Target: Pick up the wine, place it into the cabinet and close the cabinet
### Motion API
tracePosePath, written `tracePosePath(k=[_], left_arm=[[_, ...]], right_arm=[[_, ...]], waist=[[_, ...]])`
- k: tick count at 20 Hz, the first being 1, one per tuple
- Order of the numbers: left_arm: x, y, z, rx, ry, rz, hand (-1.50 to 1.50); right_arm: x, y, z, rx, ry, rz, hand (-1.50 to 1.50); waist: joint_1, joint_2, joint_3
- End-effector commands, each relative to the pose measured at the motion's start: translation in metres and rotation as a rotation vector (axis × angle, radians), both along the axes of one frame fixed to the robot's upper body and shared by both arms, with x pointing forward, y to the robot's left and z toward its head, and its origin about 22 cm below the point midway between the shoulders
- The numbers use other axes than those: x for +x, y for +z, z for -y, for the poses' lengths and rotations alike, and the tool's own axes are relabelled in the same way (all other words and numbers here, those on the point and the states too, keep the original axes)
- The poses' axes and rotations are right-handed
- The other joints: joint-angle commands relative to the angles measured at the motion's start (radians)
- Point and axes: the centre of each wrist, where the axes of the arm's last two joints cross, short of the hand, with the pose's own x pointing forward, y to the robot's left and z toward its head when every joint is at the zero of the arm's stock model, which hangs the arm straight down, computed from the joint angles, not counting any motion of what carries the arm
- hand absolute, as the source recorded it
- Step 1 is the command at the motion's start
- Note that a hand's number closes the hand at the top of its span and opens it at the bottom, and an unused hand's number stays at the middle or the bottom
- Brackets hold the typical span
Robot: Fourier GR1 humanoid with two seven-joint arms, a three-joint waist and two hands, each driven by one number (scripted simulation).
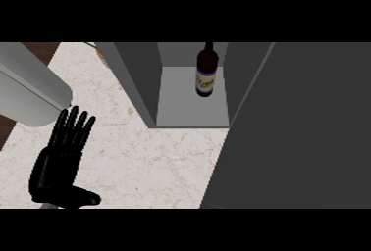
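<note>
The wine bottle (206, 73) is dark with a pale label. It stands upright inside the grey cabinet (188, 108), on its floor toward the back. The cabinet's door (304, 132) is a broad dark grey panel swung out toward me, filling the right side of the head view. My left hand (59, 159) is at the lower left over the marble counter (152, 157), open with straight fingers pointing away, holding nothing and well apart from the cabinet. My right hand does not show.
A large pale grey cylinder (29, 93) lies across the upper left corner, just beyond my left fingertips. The counter's dark edge shows at the far left. Something green and small peeks out behind the cabinet's left wall.
</note>
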Motion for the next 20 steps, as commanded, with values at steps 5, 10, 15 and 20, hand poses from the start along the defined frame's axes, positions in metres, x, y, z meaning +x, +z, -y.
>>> tracePosePath(k=[5,10,15,20], left_arm=[[0.0,0.012,-0.044,0.012,0.024,0.015,-1.5],[0.0,0.012,-0.062,0.029,0.017,0.018,-1.5],[0.008,0.032,-0.09,0.034,0.004,0.028,-1.5],[0.006,0.022,-0.088,0.02,-0.006,0.015,-1.5]], right_arm=[[-0.023,0.053,-0.012,0.145,0.081,0.055,1.5],[-0.02,0.051,-0.019,0.121,0.123,0.036,1.5],[-0.007,0.045,-0.026,0.152,0.144,0.033,1.5],[0.008,0.037,-0.041,0.166,0.166,0.037,1.5]], waist=[[0.002,0.002,-0.002],[0.007,0.003,-0.003],[0.024,0.008,-0.004],[0.039,0.012,-0.007]])
